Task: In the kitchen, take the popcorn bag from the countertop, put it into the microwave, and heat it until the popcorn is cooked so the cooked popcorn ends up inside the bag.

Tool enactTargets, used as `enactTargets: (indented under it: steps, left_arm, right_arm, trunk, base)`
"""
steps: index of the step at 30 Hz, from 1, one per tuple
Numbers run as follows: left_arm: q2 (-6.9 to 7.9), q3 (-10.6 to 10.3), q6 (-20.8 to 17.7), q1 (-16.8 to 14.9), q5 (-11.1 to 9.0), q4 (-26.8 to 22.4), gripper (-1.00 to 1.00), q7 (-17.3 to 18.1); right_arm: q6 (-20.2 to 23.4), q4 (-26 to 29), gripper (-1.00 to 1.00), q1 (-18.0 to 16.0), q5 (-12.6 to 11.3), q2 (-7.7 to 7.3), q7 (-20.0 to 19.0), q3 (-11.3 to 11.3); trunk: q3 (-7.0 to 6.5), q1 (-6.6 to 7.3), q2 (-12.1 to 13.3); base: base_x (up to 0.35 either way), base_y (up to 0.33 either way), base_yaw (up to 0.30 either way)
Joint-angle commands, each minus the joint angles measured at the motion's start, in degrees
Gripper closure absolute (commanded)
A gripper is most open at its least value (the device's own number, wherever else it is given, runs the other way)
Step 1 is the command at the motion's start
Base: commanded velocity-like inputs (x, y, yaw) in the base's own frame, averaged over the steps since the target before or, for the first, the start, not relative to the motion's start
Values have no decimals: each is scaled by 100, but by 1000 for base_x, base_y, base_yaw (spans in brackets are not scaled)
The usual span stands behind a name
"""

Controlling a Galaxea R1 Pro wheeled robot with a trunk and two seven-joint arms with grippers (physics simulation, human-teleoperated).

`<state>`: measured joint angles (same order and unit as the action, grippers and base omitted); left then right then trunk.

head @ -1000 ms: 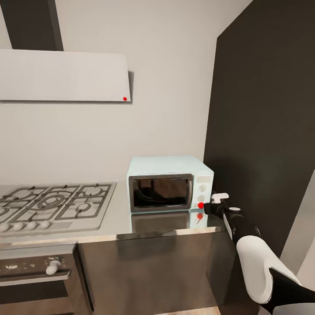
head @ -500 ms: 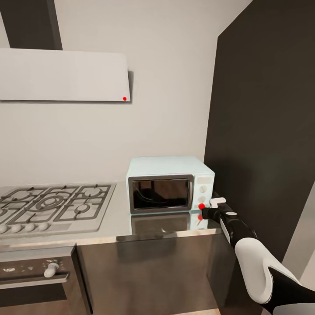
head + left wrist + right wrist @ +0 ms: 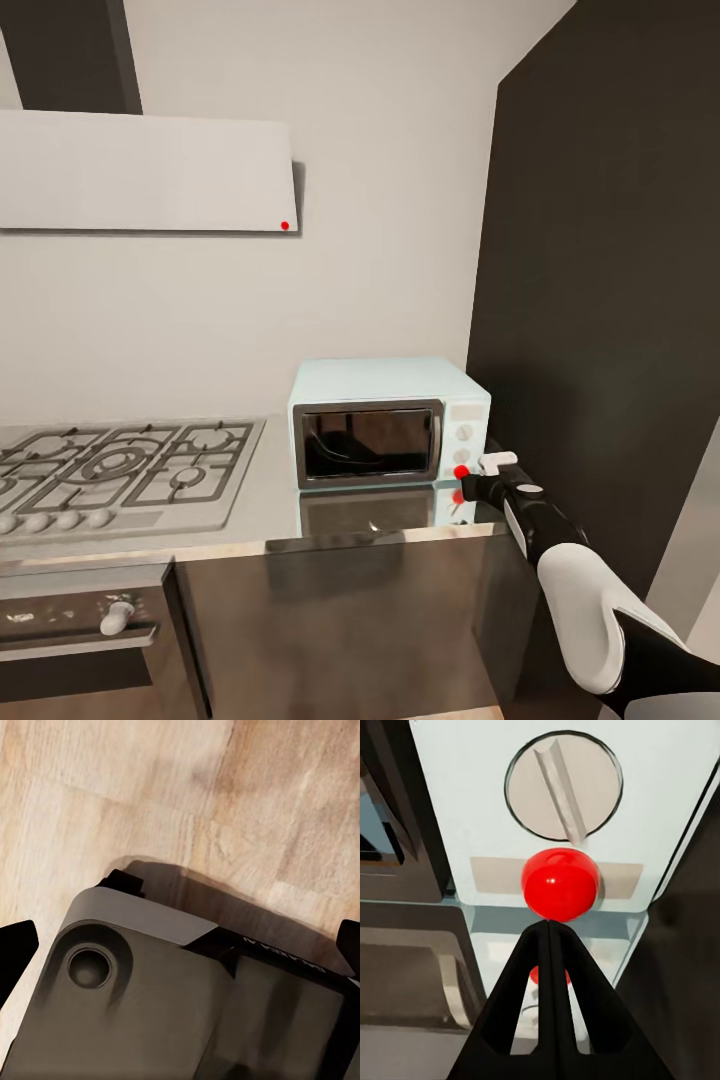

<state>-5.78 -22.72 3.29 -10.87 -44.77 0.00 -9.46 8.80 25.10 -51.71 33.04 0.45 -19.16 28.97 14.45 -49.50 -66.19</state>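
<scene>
The pale mint-blue microwave stands on the grey countertop against the wall, its dark glass door closed. My right gripper is at the lower front corner of its side panel, fingers shut with nothing in them. In the right wrist view the closed fingertips touch or nearly touch the round red light, below a pale knob. My left gripper hangs open over a wooden floor, its dark fingers spread far apart. The popcorn bag is out of view.
A gas hob lies on the worktop left of the microwave, with a built-in oven below and a white hood above. A tall dark cabinet wall stands close on the right. Part of my base is beneath the left gripper.
My right gripper has edged a little left and down, to the microwave's red light. The door stays closed. In the last half second nothing moved.
</scene>
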Motion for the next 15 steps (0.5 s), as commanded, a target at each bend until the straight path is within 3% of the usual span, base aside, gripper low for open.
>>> enactTargets:
  steps: [1,6,15]
  left_arm:
    - [-1,-48,14,-3,-42,0,-100,-21]
    - [-2,-48,13,-3,-41,0,-100,-17]
    - [1,-48,13,-3,-41,0,-100,-12]
  right_arm:
    - [25,13,100,-5,33,6,-44,38]
    - [25,13,100,-4,28,7,-44,38]
    - [25,13,100,-1,22,-4,-22,38]
  trunk:
    - [8,0,-5]
    - [8,0,-5]
    - [8,0,-5]
  base:
    - [0,0,0]
    - [56,0,0]
    - [183,0,0]
